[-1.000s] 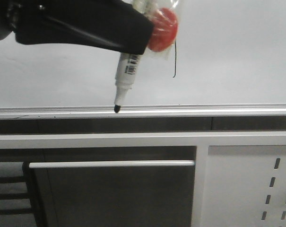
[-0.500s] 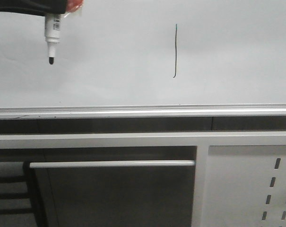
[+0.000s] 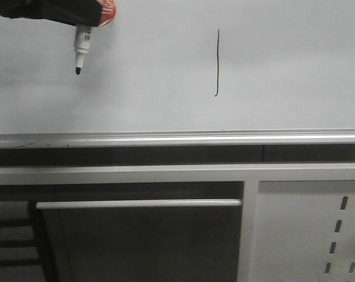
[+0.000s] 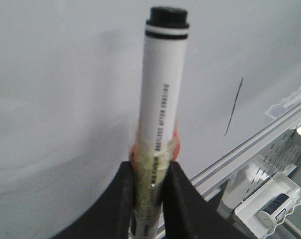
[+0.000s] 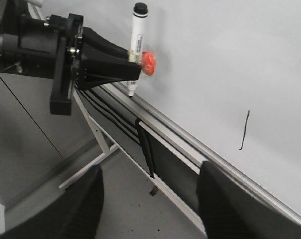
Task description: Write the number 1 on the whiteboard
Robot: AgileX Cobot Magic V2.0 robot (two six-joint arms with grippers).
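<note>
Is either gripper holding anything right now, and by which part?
The left gripper clamps the marker by its taped middle, near the red disc. The right gripper is open and empty.

A thin black near-vertical number 1 (image 3: pixel 217 63), hooked below, is drawn on the glossy pale grey whiteboard (image 3: pixel 283 70), above its silver rail.

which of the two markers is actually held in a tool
The white marker with the red disc, clamped upright in the left tool. The other marker lies loose in a small tray.

Three cameras, all facing one board.
Front view looks squarely and closely at the glossy pale grey-white whiteboard (image 3: pixel 165 70); both wrist views face it obliquely, sharing the thin black near-vertical stroke (image 3: pixel 217 61) right of centre.
</note>
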